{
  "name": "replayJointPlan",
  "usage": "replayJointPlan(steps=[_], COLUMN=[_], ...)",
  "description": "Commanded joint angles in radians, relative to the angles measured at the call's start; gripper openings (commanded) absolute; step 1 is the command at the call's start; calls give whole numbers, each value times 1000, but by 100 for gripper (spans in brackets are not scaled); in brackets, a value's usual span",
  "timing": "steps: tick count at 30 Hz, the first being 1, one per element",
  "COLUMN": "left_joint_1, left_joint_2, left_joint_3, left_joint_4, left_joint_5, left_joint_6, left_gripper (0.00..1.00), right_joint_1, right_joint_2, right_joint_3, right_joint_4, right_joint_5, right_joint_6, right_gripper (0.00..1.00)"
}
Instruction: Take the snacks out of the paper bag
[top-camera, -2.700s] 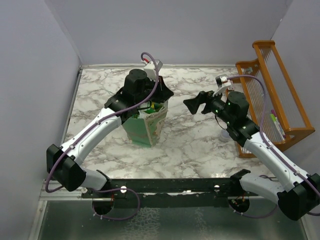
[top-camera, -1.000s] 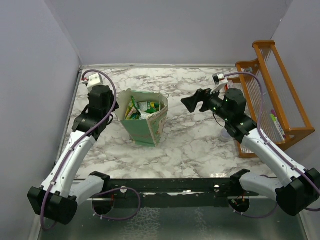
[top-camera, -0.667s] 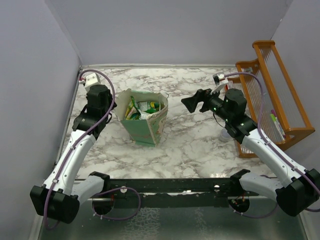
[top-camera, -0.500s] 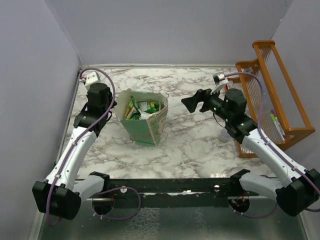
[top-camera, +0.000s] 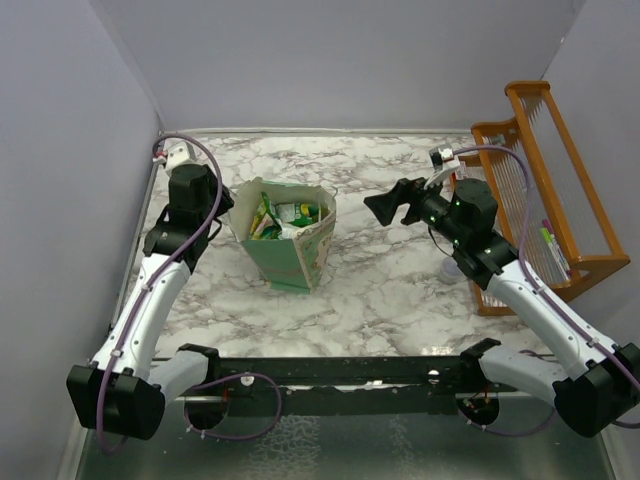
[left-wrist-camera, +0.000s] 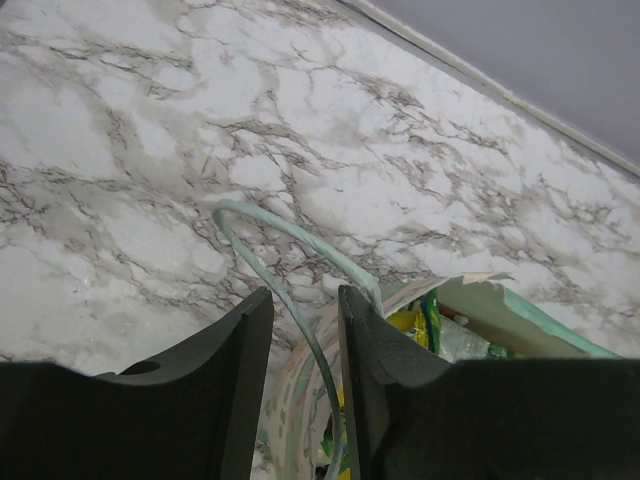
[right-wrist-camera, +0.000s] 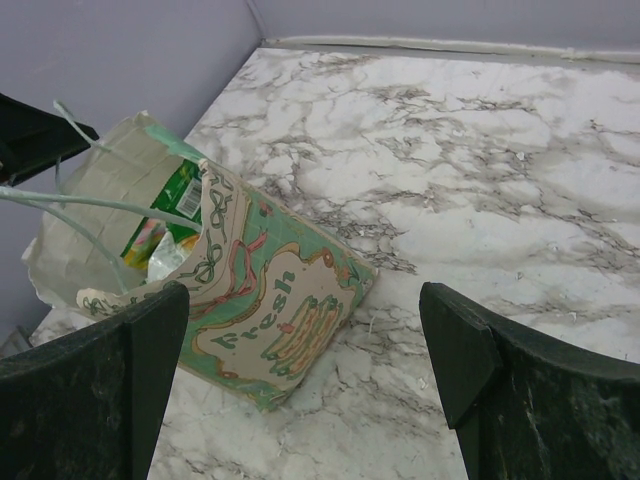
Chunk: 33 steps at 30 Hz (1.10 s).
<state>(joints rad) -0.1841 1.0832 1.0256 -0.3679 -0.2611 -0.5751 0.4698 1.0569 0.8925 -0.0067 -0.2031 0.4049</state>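
Item: shiny crinkly snack packets (top-camera: 281, 216), green and yellow ones visible, all inside pale-green rectangular paper bag (top-camera: 292, 255). Bag stands mouth-up, left of centre on white grey-veined marble table (top-camera: 400, 285); printed side faces right arm. Thin pale-green loop handle (left-wrist-camera: 300, 236) rises from bag's left rim. Left gripper (left-wrist-camera: 303, 295) just beside that rim, jaws narrowly apart, handle strand running through gap. Right gripper (right-wrist-camera: 302, 295) spread wide, empty, above table, well right of bag. Orange wooden rack (top-camera: 545, 190) at table's right edge.
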Motion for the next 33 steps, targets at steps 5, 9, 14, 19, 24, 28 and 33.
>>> replayJointPlan(steps=[5, 9, 14, 19, 24, 28, 33], left_joint_1=[6, 6, 7, 14, 18, 19, 20], left_joint_2=[-63, -48, -22, -33, -47, -66, -101], left_joint_3=[-46, -60, -70, -84, -46, -12, 37], left_joint_4=[21, 51, 78, 151, 151, 141, 152], left_joint_5=[11, 16, -23, -39, -52, -63, -6], left_joint_6=[-114, -165, -198, -164, -100, -36, 61], left_gripper=[39, 36, 29, 17, 3, 0, 0], right_joint_1=[-4, -4, -3, -3, -3, -3, -3], right_joint_2=[-6, -13, -17, -14, -22, -19, -5], right_joint_3=[12, 15, 11, 13, 13, 15, 41], right_joint_4=[-13, -17, -18, -23, -32, -27, -29], right_joint_5=[-1, 0, 5, -2, 12, -1, -38], right_joint_6=[-3, -4, -5, -3, -10, -11, -22], right_gripper=[99, 99, 99, 99, 99, 99, 99])
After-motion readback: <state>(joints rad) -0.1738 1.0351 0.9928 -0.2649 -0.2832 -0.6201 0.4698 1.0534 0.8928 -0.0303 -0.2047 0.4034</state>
